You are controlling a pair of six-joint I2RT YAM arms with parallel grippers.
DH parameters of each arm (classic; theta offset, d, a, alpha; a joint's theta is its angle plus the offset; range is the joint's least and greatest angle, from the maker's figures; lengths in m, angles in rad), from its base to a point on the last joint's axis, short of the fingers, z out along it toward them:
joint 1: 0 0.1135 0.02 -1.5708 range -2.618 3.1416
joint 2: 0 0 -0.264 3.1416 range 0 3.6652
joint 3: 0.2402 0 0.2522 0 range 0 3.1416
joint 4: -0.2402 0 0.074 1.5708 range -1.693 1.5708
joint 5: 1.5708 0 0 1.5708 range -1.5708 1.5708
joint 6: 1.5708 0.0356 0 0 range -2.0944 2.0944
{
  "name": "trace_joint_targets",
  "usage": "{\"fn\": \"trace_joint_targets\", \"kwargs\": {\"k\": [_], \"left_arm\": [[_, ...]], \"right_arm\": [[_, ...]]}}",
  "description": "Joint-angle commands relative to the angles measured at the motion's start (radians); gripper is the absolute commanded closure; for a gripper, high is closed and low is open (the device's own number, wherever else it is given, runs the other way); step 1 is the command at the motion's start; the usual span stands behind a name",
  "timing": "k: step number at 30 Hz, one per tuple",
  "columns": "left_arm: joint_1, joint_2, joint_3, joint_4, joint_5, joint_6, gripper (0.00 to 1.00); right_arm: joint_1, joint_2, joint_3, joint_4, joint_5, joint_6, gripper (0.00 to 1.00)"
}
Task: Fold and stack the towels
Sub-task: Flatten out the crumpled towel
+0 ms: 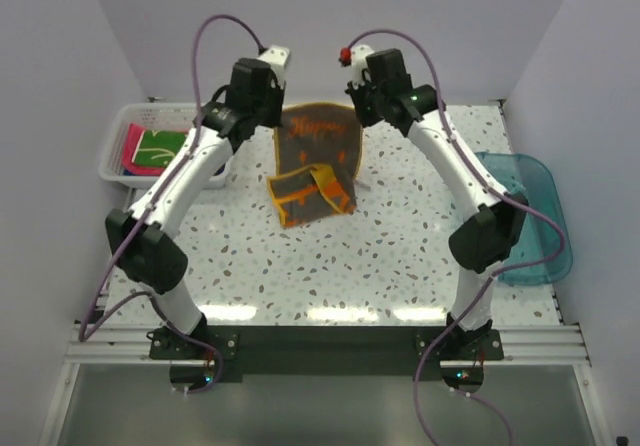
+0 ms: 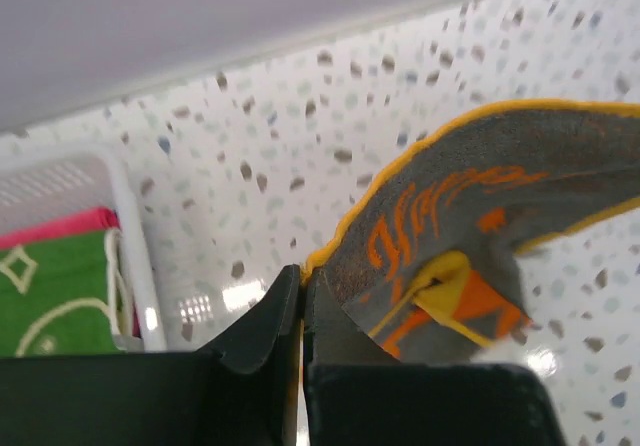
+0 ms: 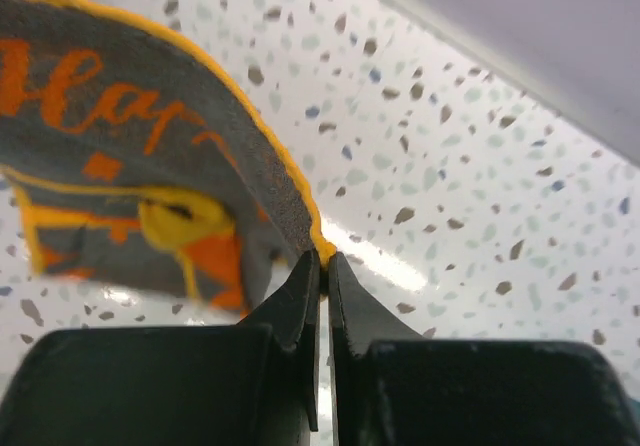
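At the far left of the counter (image 1: 400,256) sits the white basket (image 1: 112,156), with a pink towel (image 1: 131,152) and a green patterned towel (image 1: 162,147) lying in it, the green on top of the pink. Both look folded and stacked already, as far as I can tell.

My left claw (image 2: 302,281) is pinched tight on the left corner of the dark grey towel (image 1: 318,144), its yellow hem caught right between the tips. The towel hangs between my two arms, lettering facing the camera, top edge raised off the counter. Its lower part rests on the counter in a rumpled flap, partly doubled over itself.

My right claw (image 3: 322,264) is clamped just as tightly on the opposite corner, hem between the tips.

Far right, the clear blue tub (image 1: 540,228) sits at the counter's edge, well apart from the towel.

I judge this to be the shaking out of the grey towel, before any fold: one edge held by both corners. Next I should move both claws together, keeping that edge taut. The rumpled lower part needs drawing out flat before I lay the held edge over it, corners matching, and let go.
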Motion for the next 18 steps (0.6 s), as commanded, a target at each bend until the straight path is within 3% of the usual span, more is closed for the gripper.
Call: {"fn": "trace_joint_targets", "kwargs": {"k": [1, 4, 11, 18], "left_arm": [[0.003, -0.150, 0.093, 0.045, -0.048, 0.034, 1.00], [0.000, -0.235, 0.073, 0.090, -0.028, 0.047, 1.00], [-0.009, -0.537, -0.166, 0.238, 0.095, 0.083, 1.00], [-0.032, -0.760, -0.265, 0.219, 0.170, 0.091, 1.00]], "right_arm": [[0.000, -0.137, 0.085, -0.027, 0.059, -0.001, 1.00], [0.000, -0.240, 0.027, 0.036, 0.065, -0.015, 1.00], [0.001, -0.495, -0.180, 0.137, -0.022, -0.070, 1.00], [0.001, -0.706, -0.306, 0.087, -0.163, -0.096, 1.00]]}}
